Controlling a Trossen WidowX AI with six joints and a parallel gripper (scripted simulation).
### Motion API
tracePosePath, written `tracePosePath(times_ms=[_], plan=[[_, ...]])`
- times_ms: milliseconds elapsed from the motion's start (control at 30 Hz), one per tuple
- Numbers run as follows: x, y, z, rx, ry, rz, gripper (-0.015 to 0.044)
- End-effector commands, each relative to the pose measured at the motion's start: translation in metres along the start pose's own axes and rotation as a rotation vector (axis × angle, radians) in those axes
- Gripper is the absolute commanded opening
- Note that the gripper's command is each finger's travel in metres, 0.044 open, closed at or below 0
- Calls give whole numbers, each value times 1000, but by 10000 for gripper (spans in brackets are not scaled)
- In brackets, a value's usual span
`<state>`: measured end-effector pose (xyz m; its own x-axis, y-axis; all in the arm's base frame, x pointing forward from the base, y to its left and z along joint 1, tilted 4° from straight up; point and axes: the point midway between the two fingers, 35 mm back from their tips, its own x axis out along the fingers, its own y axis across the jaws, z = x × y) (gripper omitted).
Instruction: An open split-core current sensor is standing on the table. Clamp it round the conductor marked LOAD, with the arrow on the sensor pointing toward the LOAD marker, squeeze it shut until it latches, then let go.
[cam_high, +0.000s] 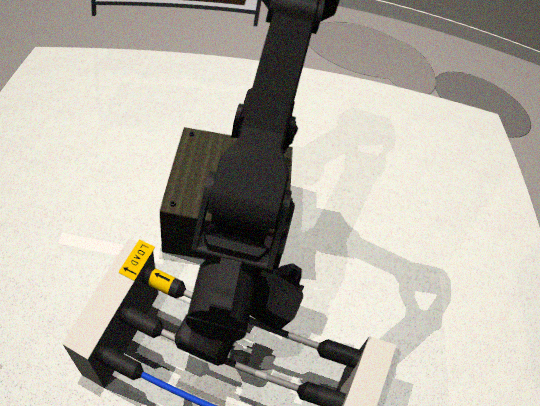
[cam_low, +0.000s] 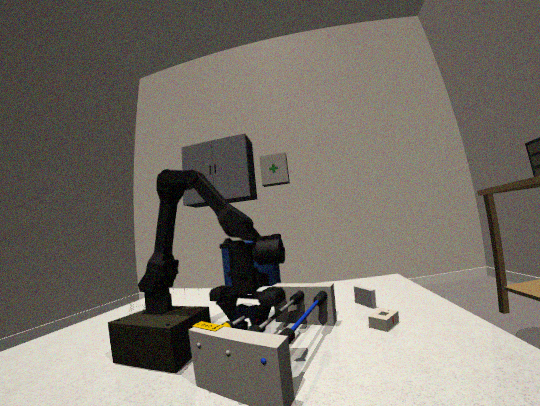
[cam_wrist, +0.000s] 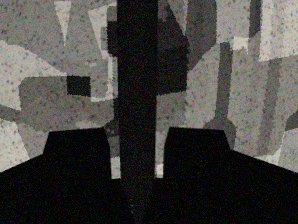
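The LOAD tag (cam_high: 136, 260) (cam_low: 210, 326) is yellow with an arrow, on top of one end block. The conductor beside it has a yellow arrow sleeve (cam_high: 161, 281); its bare rod (cam_high: 304, 340) shows again right of the gripper. My gripper (cam_high: 245, 320) (cam_low: 248, 314) (cam_wrist: 137, 163) points down over this conductor, its fingers open on either side of a dark body that I take for the current sensor (cam_low: 253, 311). The wrist view shows a dark upright shape between the fingers. The sensor's arrow, latch and fit round the conductor are hidden or too dark to tell.
A middle grey conductor (cam_high: 267, 376) and a blue conductor (cam_high: 172, 387) (cam_low: 306, 315) run beside the LOAD one, between two pale end blocks (cam_high: 102, 305) (cam_high: 372, 372). A small pale box (cam_low: 383, 320) and a grey upright plate (cam_low: 365, 296) stand beyond the rack.
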<state>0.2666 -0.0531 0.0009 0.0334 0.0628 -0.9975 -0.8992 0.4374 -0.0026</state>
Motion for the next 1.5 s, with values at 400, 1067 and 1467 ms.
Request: tracePosePath(times_ms=[400,1067,1467], plan=[[-1,0,0,0,0,-1,0],[-17,0,0,3,5,4,0],[-14,2,0,3,7,14,0]])
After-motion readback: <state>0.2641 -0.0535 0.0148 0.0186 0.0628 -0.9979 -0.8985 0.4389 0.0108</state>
